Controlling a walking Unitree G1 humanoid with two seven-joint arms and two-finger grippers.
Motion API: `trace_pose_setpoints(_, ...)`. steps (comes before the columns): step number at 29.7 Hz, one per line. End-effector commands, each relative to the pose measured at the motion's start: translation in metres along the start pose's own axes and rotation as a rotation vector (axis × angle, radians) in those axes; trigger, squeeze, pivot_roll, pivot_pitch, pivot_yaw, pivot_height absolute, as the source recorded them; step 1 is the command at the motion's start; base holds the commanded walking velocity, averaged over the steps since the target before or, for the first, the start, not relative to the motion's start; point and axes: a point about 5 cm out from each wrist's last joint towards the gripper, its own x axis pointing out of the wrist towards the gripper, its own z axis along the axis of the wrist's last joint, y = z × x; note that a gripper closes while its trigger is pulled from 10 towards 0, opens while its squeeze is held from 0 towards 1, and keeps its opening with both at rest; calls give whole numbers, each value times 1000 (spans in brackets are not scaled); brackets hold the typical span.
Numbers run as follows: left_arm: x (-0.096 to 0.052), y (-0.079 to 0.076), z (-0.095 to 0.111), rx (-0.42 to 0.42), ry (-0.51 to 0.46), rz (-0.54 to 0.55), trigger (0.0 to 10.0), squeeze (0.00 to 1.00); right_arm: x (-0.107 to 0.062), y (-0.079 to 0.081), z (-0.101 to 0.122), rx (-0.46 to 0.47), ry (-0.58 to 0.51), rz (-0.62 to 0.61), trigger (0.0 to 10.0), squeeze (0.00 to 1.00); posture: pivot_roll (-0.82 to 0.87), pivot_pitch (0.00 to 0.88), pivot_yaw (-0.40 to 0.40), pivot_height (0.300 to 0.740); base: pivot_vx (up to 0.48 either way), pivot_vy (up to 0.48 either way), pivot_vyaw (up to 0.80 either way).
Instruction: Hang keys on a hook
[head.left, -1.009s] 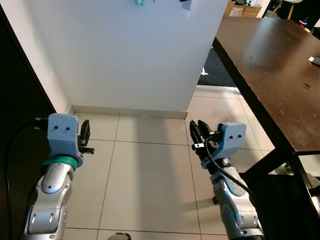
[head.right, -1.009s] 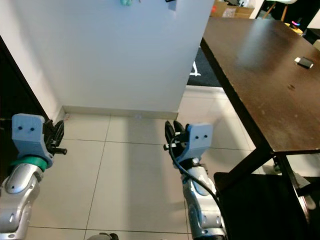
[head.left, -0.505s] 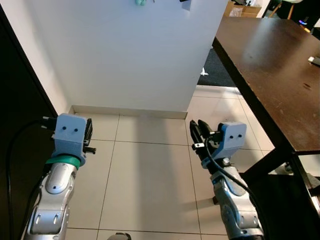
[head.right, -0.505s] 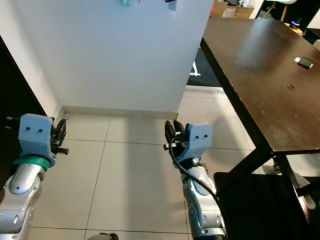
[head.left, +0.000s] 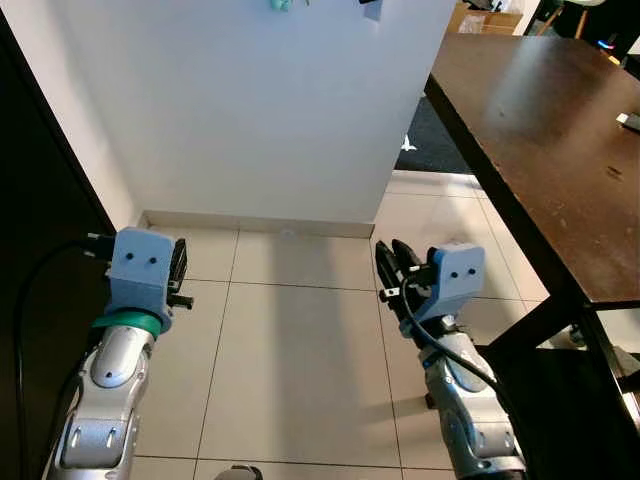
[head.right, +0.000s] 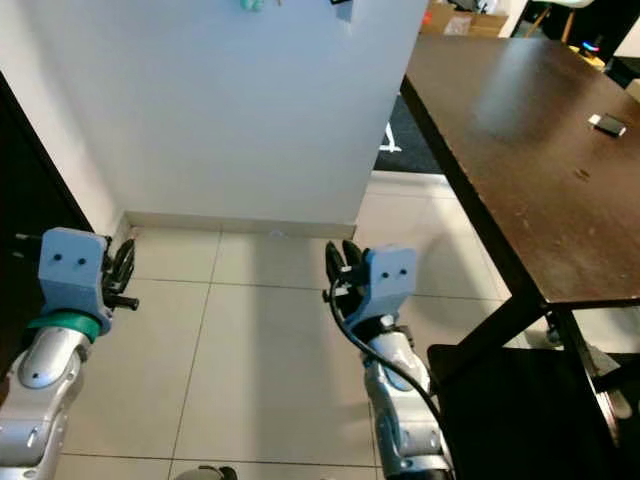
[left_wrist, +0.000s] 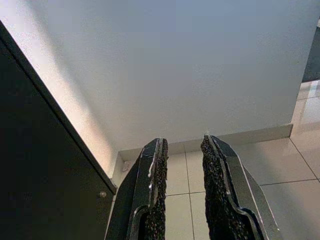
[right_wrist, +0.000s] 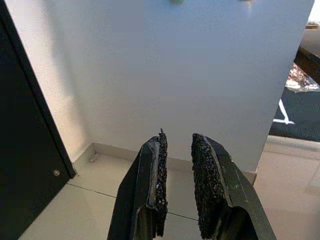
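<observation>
You are holding both the left gripper (left_wrist: 182, 187) and right gripper (right_wrist: 177, 185) parted and empty, facing the white wall (head.left: 250, 110); keys unsighted.

Over the last second I see the left gripper (head.left: 176, 268) shift inward, toward the robot's right, and sit a little lower in the head views; most of that travel falls in the first half second, after which it is nearly fixed. The left arm's blue wrist housing (head.left: 143, 264) turns so its face points more squarely at the camera.

In the last half second the right gripper (head.left: 394, 262) drifts slightly toward the robot's left and a touch upward in the picture. Its blue housing (head.left: 455, 273) rotates a little with it. In the wrist views each gripper shows a narrow gap between its fingers.
</observation>
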Motion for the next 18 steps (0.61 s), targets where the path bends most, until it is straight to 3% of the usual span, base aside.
trace_pose_setpoints(1, 0, 1, -6, -15, 31, -2, 10000, 0, -2, -1, 0, -13, 9, 1, 10000, 0, 80, 0, 24, 740, 0, 0, 0)
trace_pose_setpoints(18, 0, 2, -5, -21, 34, -6, 10000, 0, -1, 1, -1, -13, 15, 15, 10000, 0, 79, 0, 28, 740, 0, 0, 0)
